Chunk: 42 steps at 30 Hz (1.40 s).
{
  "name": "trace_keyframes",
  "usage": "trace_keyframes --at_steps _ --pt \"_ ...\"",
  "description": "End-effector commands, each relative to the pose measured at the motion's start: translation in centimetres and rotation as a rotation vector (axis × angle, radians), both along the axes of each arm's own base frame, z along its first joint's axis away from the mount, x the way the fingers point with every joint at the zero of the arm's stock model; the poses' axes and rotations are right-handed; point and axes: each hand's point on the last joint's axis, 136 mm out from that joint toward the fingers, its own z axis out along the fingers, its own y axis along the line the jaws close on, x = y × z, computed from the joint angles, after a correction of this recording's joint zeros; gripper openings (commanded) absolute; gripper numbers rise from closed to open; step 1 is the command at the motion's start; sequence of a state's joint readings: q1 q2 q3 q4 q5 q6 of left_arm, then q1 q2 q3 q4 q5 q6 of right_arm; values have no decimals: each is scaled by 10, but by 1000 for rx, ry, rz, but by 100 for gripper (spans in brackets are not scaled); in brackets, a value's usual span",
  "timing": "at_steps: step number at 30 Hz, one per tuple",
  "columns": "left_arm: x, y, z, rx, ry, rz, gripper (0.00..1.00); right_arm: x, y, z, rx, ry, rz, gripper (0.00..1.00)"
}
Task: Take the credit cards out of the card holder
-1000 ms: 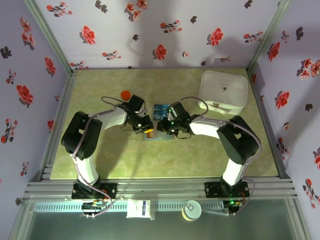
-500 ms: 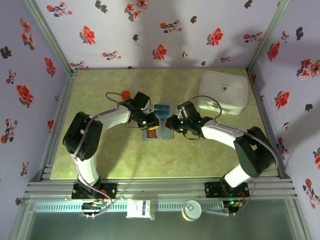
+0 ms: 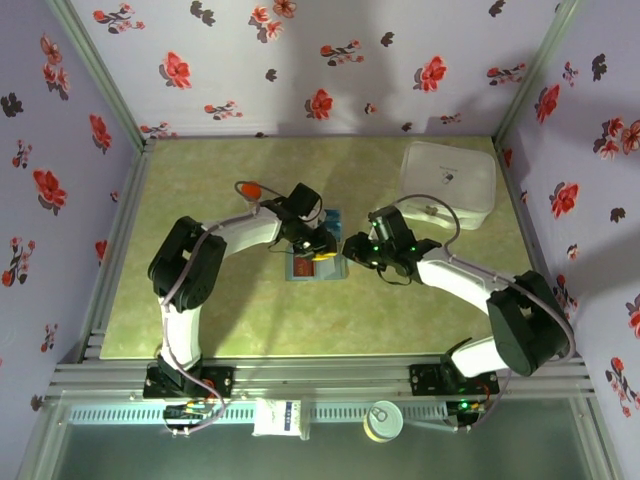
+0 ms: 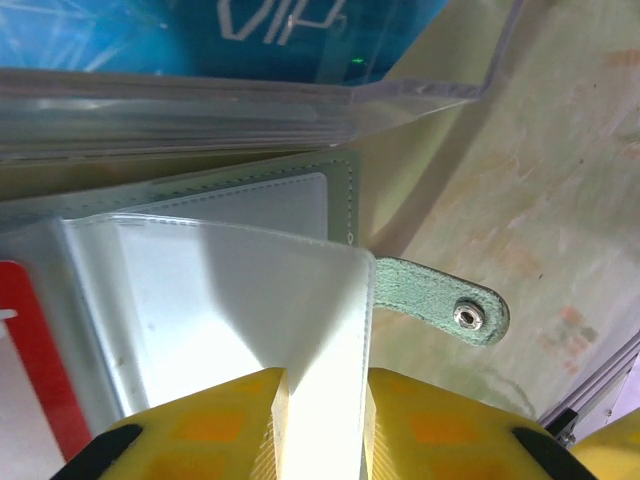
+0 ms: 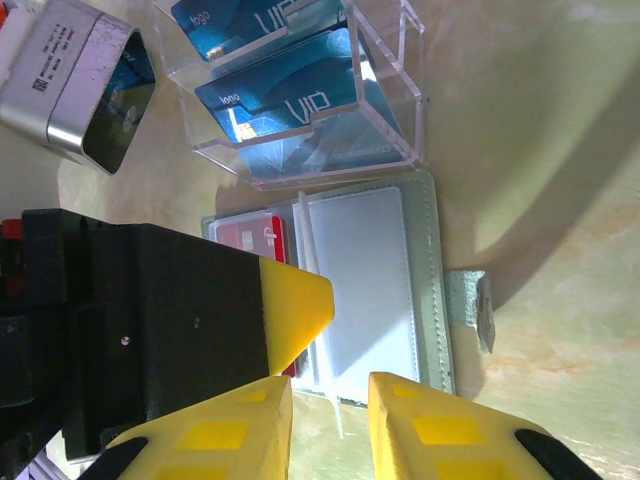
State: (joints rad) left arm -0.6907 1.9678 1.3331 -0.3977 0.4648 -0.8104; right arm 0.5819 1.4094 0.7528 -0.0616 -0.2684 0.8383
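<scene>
- Top external view: the small flat grey folding card holder [image 3: 322, 270] lies open on the pale green mottled tabletop [image 3: 230, 310], about mid-table.
- The left gripper [image 3: 316, 246] sits over the holder. The right gripper [image 3: 352, 248] is just to its right, tips pointing left.
- A clear plastic square stand [image 3: 326, 217] is just beyond the holder on its far side. A big white rounded box [image 3: 447, 180] sits at the far right, well apart.
- Left wrist view: I read the left gripper's yellow fingers [image 4: 200, 435] as standing apart around a clear plastic sleeve leaf [image 4: 230, 320] of the holder. The leaf is raised off the panel beneath it.
- The credit cards [image 4: 35, 360] are still in the holder. Only a red band shows, beside the lifted leaf.
- A grey-green snap tab [image 4: 450, 300] sticks out from the holder's edge and lies flat on the table.
- Right wrist view: the right gripper's fingers stand a narrow gap apart and clamp nothing. The thin edge of the raised leaf runs towards that gap. I cannot tell whether it touches a pad.
- Bright blue cards printed VIP [image 5: 290, 100] stand upright in the clear stand.
</scene>
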Motion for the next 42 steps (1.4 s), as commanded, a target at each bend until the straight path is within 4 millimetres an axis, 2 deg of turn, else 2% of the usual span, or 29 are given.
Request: trace_keyframes --at_steps 1,17,23,31,42 --pt "-2 -7 1 -8 30 -6 26 -4 -11 -3 -37 0 -12 28" --pt "3 -12 12 -33 -5 -34 32 -5 -10 -1 -15 15 -26 28" --pt "4 -3 18 -34 -26 -24 32 -4 -1 -3 7 28 -17 28" --pt "4 28 18 -32 -33 34 32 -1 29 -8 4 54 50 28" --pt "-5 83 10 -15 -29 131 31 4 77 -21 -3 92 141 27"
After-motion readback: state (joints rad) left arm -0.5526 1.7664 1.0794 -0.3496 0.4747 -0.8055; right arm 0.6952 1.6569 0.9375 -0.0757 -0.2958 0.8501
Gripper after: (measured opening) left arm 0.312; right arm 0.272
